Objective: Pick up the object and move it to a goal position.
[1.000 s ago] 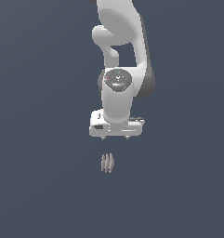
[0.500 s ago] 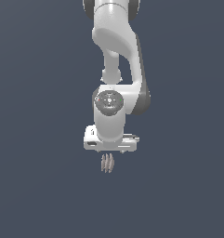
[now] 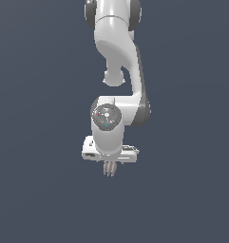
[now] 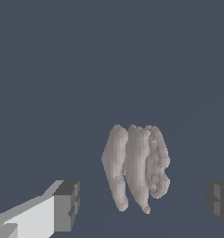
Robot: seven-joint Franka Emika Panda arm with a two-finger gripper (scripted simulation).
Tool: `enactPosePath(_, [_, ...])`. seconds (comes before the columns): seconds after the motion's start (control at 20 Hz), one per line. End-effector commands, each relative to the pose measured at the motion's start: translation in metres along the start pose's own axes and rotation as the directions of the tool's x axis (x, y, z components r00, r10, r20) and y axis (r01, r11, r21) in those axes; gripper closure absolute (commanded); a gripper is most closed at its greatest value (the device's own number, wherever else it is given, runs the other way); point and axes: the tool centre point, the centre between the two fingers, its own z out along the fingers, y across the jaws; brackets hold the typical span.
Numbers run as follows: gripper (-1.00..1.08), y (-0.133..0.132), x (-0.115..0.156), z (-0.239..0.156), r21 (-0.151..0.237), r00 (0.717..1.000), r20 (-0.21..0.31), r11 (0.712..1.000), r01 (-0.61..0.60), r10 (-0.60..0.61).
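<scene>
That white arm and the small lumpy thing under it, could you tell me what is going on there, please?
A single white robot arm is reaching down over the small pinkish-tan, ribbed object to pick it up. Its gripper sits directly above the object, which shows just beneath it in the exterior view. In the wrist view the fingers stand wide apart, one on each side of the object, with clear gaps and no contact. So nothing is grasped yet; closing and lifting are not yet done.
</scene>
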Motion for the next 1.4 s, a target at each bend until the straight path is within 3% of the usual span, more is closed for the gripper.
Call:
enactPosePath(0.0, [-0.92,0.001,0.002,0.002,0.000,1.000,-0.001,1.000,-0.003,0.003])
enactPosePath(0.35, [-0.92,0.001,0.002,0.009,0.000,1.000,0.000,1.000,-0.003,0.003])
enactPosePath(0.8, [-0.92,0.001,0.001,0.051,0.000,1.000,-0.001,1.000,-0.004,0.004])
enactPosePath(1.1, [-0.92,0.001,0.003,0.052,0.000,1.000,-0.001,1.000,-0.004,0.004])
enactPosePath(1.15, [1.08,0.001,0.003,0.052,0.000,1.000,-0.001,1.000,-0.004,0.004])
enactPosePath(1.35, [1.08,0.001,0.003,0.052,0.000,1.000,-0.001,1.000,-0.004,0.004])
